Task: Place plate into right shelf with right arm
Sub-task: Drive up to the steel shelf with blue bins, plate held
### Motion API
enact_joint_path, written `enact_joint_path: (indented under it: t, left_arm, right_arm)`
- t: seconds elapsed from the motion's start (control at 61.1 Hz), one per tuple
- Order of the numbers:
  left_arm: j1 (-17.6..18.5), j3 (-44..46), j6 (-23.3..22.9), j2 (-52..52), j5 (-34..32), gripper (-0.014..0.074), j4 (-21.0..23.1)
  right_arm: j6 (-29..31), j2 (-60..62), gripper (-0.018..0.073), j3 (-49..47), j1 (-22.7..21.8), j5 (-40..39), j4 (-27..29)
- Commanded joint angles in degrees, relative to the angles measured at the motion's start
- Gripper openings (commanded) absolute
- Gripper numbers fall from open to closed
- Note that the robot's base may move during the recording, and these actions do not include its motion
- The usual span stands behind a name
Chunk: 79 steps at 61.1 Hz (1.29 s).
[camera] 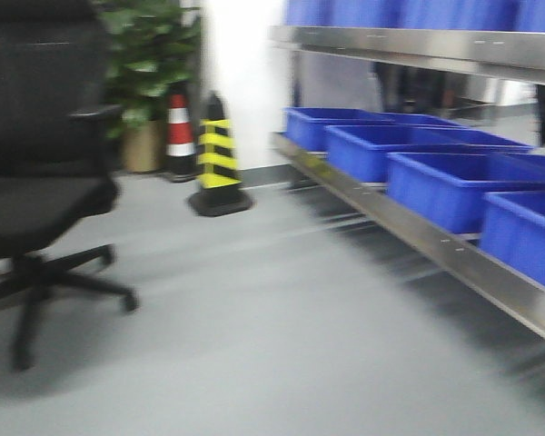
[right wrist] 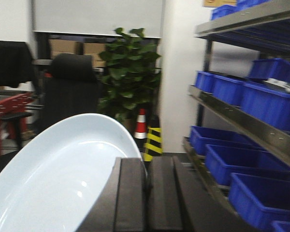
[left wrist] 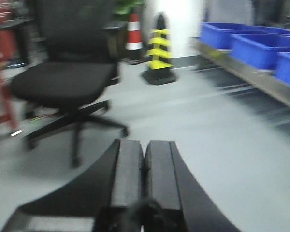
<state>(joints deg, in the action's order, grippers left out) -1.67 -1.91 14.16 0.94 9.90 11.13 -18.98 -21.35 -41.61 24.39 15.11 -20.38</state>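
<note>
2 hands in view. Pinched by its rim between the closed fingers of the right hand (right wrist: 148, 166): the plate (right wrist: 63, 174), white face up, tilted, filling the lower left of the right wrist view. Not yet on the right shelf (right wrist: 241, 121), off to the right, with blue bins (right wrist: 222, 87) on its steel tiers. Left hand (left wrist: 144, 150) pressed together on nothing, above grey floor. Beyond it, a black office chair (left wrist: 63, 82), a yellow-and-black cone (left wrist: 159, 53), a red-and-white cone (left wrist: 134, 31). Heavy blur in the front view.
</note>
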Motion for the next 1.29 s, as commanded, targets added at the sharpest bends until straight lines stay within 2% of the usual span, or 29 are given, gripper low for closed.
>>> enact_joint_path:
  t: [0.0, 1.276]
  left_arm:
    - [-0.10, -0.45, -0.16, 0.68, -4.83, -0.0047, 0.45]
    - [-0.10, -0.45, -0.16, 0.68, -4.83, -0.0047, 0.45]
  right_arm:
    - [0.39, -0.44, 0.0025, -1.73, -0.01, -5.19, -1.18]
    - [0.39, -0.44, 0.0025, -1.73, -0.01, -5.24, -1.18]
